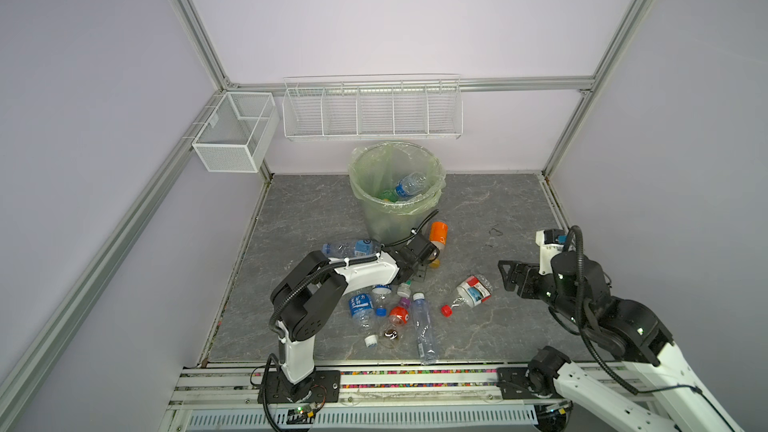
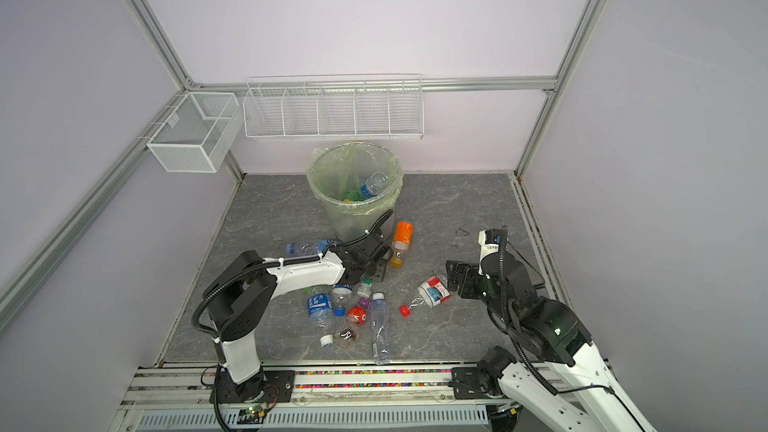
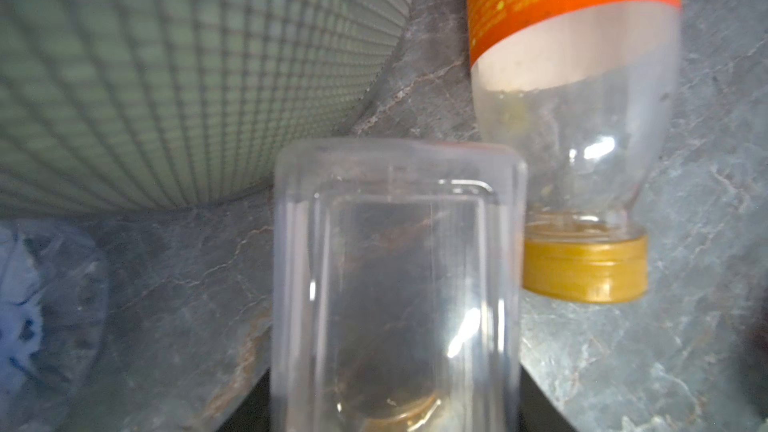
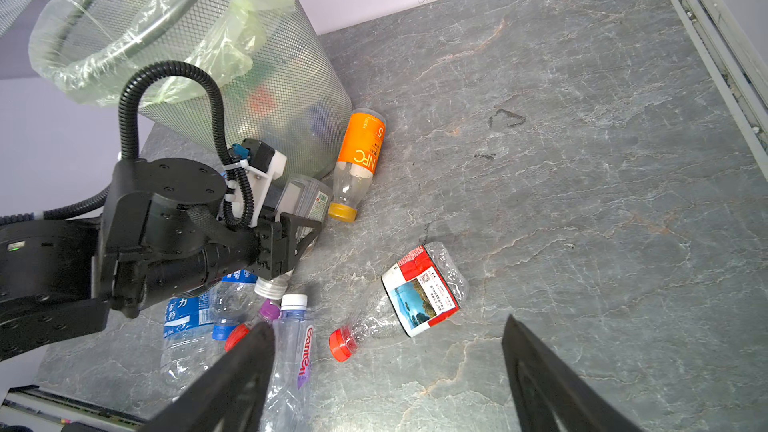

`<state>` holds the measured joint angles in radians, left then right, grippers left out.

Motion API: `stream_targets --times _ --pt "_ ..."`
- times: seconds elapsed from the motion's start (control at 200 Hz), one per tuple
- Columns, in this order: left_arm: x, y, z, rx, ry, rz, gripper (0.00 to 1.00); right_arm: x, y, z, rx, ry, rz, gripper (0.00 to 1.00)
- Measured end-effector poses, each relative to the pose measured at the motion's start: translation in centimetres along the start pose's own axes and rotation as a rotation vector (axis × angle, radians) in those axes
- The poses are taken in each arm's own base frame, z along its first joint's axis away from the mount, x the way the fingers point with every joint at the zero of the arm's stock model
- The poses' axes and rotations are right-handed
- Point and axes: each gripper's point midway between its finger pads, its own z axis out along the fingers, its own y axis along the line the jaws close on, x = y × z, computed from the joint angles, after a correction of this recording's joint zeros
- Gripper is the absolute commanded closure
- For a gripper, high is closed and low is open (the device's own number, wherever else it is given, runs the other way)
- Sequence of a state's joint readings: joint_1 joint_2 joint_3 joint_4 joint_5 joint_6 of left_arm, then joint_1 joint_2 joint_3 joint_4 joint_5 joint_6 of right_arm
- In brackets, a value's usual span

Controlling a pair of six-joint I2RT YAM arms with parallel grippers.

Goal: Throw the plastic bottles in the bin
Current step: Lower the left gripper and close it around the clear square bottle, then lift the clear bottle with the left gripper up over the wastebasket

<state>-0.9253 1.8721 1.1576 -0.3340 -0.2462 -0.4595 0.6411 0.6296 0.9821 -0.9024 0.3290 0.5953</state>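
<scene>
Left fingers: the left gripper has a clear square bottle lying between its fingers, with a white cap at the wrist end. The bottle hides the finger faces, so I cannot tell whether they press on it or stand just off its sides.
Right fingers: the right gripper is spread wide and empty. It hangs above the counter and touches nothing.
Bin: the bin stands at the back middle of the counter, with its pale green bag folded over the rim. A blue-labelled bottle and others lie inside.
Bottles on the counter: an orange-labelled bottle lies at the bin's foot, just beside the clear square bottle. A crushed red-labelled bottle lies ahead of the right fingers, apart from them. A heap of bottles lies beside and partly under the left forearm. A long clear bottle lies left of the bin's foot.
Edges and room: the left gripper is hemmed in, with the bin wall on one side and the orange-labelled bottle on the other. The right half of the counter is bare from the bin to the side rail. A wire rack hangs on the back wall above the bin's rim.
Left arm: it is stretched forward and low, with the forearm nearly level and the wrist by the bin's foot.
Right arm: the elbow is bent and raised near the right edge, and the gripper points toward the middle.
</scene>
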Motion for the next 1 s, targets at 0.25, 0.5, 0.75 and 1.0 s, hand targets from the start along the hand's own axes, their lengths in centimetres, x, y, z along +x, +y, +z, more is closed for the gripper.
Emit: stream_targets --times 0.25,0.5,0.75,1.0 --pt "-0.2 0.0 -0.2 -0.003 0.007 0.014 0.85 0.0 0.0 -0.1 -0.002 -0.004 0.001 0.12" --pt "-0.7 0.1 -1.2 -0.011 0.001 0.029 0.86 0.0 0.0 -0.2 -0.003 -0.005 0.002 0.12" --pt "-2.5 0.2 -3.8 -0.002 -0.049 0.026 0.87 0.0 -0.1 -0.2 0.000 -0.005 0.001 0.12" --pt "-3.9 -0.3 -6.5 0.006 -0.103 0.043 0.88 -0.1 -0.2 -0.2 0.004 -0.007 0.005 0.12"
